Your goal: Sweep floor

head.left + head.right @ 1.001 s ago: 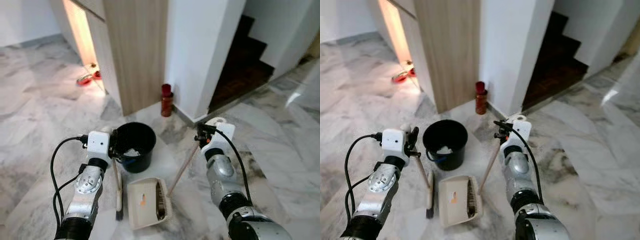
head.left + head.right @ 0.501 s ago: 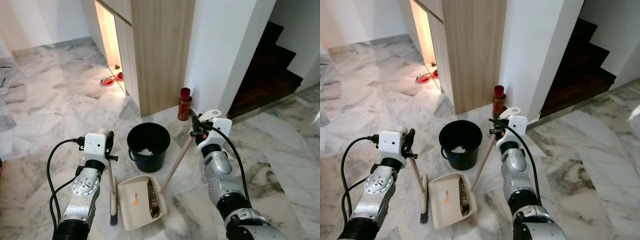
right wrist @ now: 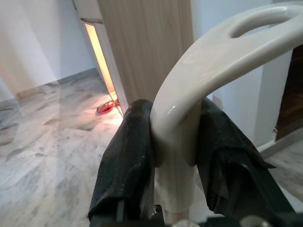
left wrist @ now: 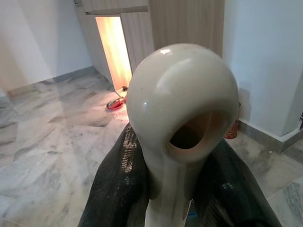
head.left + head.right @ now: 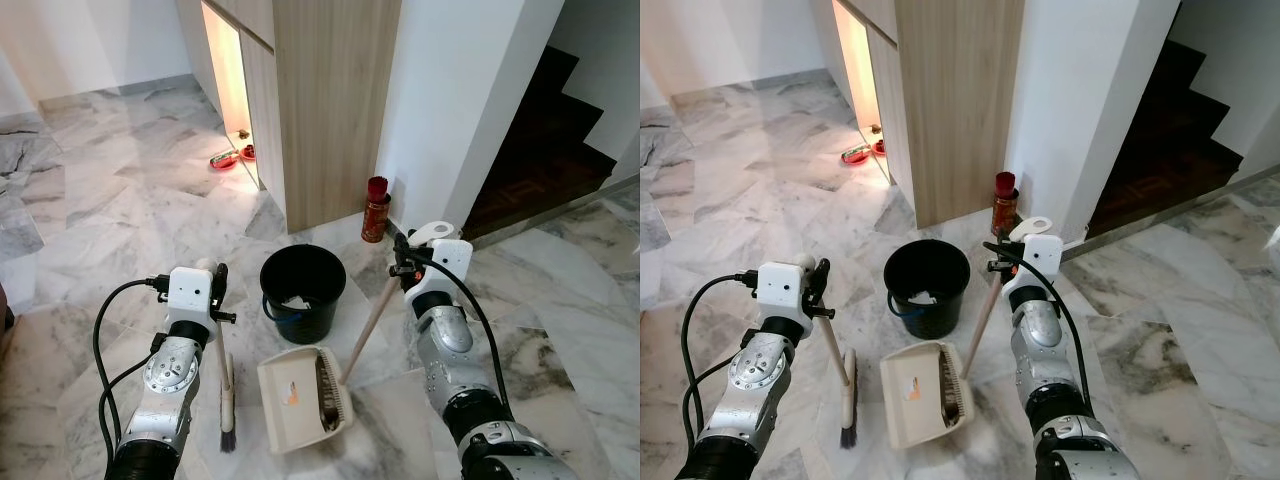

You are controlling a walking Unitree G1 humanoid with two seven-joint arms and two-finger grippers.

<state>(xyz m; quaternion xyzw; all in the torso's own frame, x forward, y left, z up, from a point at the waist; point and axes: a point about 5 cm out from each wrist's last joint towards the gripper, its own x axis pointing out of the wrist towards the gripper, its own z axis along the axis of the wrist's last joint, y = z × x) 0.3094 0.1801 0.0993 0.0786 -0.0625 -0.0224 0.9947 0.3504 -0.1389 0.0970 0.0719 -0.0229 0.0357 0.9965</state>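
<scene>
Cream brush [image 5: 226, 390] pinched in left claw [image 4: 173, 189] | right claw [image 3: 173, 161] pinching dustpan [image 5: 305, 398] handle

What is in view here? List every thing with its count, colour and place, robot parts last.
bucket: one, black, on the floor before the wooden cabinet, white scraps inside.
dustpan: one, cream, on the floor just in front of the bucket.
brush: one, cream handle, dark bristles down on the floor.
canister: one, red, at the white wall's foot.
bowls: two, red, by the lit cabinet opening.
stairs: dark, far right.
left gripper: black fingers shut on the brush.
right gripper: black fingers shut on the dustpan's long handle.
</scene>
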